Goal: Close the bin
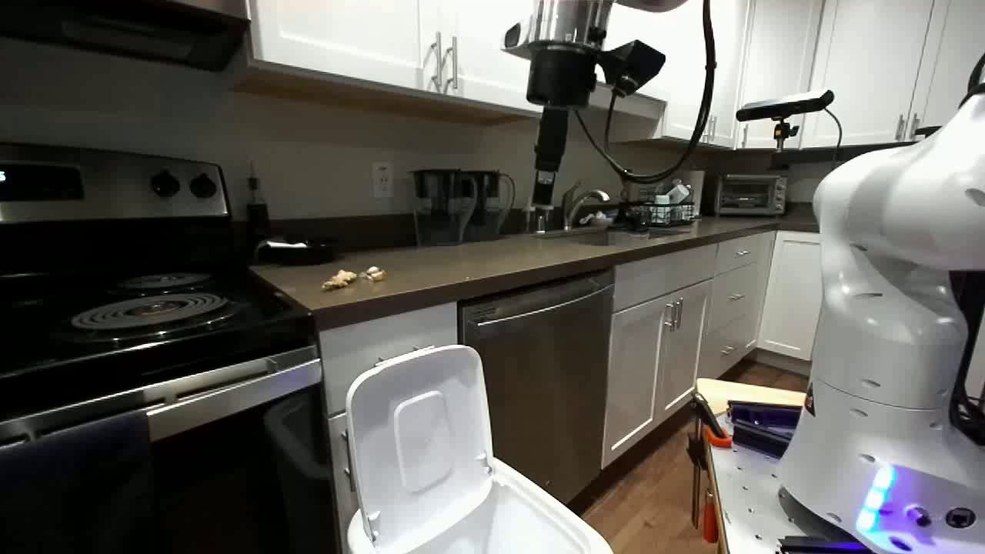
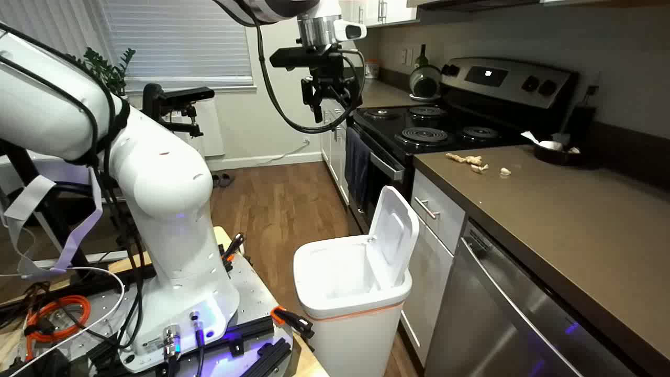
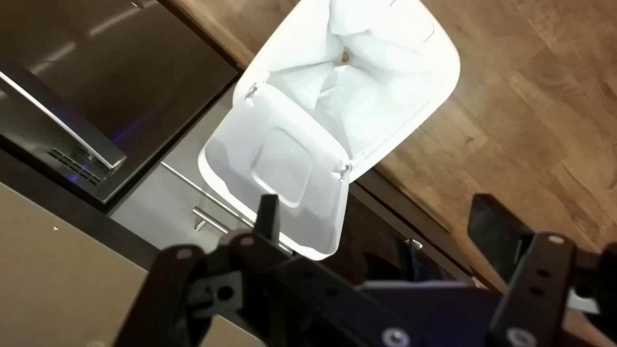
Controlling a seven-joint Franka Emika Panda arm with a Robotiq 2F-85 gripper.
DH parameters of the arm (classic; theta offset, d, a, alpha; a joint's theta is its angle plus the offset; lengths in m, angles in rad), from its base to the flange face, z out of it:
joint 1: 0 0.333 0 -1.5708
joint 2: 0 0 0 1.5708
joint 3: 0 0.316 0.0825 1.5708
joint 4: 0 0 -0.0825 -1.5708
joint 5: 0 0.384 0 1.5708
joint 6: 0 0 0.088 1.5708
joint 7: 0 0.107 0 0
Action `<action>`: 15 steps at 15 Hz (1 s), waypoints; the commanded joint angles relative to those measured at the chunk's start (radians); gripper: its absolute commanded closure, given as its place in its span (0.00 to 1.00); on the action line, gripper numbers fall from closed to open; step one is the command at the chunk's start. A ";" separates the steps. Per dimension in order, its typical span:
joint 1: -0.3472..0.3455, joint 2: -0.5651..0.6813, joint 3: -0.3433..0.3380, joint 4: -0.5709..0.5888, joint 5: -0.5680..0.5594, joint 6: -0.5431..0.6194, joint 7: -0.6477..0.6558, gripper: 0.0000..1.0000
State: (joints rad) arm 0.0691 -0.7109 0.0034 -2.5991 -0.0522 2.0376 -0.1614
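Fingers are standing wide apart as the gripper is hanging from the arm, higher than the bin. Below, the bin is standing just in front of a cabinet, near both the dishwasher and the stove, its raised lid leaning back toward that cabinet. Pale liner is showing inside. Farther out, ginger is lying on the counter near the stove in both exterior views, and a toaster oven is sitting at the far end.
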 commanded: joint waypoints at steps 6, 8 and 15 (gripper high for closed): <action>0.002 0.000 -0.002 0.002 -0.001 -0.003 0.001 0.00; 0.002 0.000 -0.002 0.002 -0.001 -0.003 0.002 0.00; 0.003 0.098 0.029 0.015 -0.017 0.087 0.030 0.00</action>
State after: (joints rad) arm 0.0691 -0.7011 0.0067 -2.5991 -0.0522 2.0491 -0.1596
